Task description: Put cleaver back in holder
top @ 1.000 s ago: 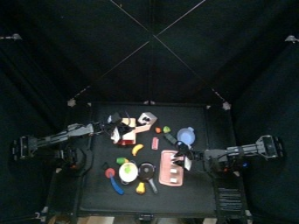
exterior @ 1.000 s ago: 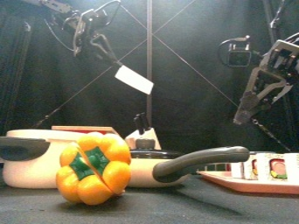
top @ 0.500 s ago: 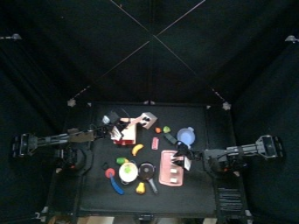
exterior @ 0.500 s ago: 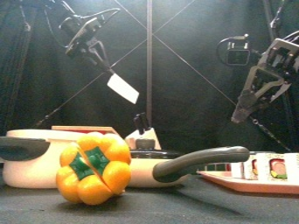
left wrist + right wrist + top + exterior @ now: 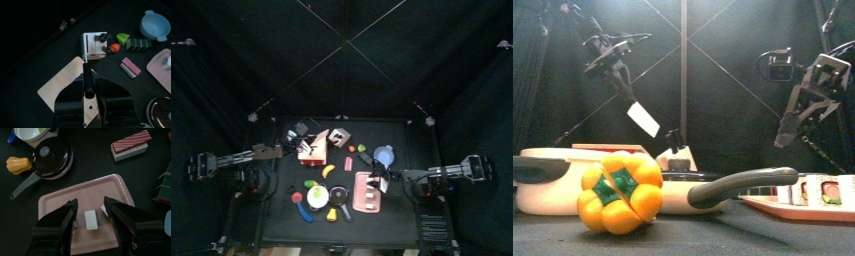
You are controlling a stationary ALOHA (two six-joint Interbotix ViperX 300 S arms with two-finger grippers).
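The left pincer point(image 5: 87, 100) pinches the one cleaver point(image 5: 65, 84) by its handle, in the air near the one holder point(image 5: 94, 44), which stands on the tabletop point(image 5: 53, 55). I think the blade should be held vertical and aligned with a slot, then lowered slowly. The right pincer point(image 5: 90, 218) is spread and empty above the one pink tray point(image 5: 67, 198), holding three white blocks.

yellow pepper point(image 5: 619, 193): on its side at the bench's front, just before the pan
pan point(image 5: 714, 187): dark, its handle reaching toward the tray
cream pot point(image 5: 560, 180): behind the pepper
pink tray point(image 5: 73, 203): flat, holding three small white blocks point(image 5: 91, 219)
blue bowl point(image 5: 157, 25): near the green pieces
striped block point(image 5: 129, 66): lying flat
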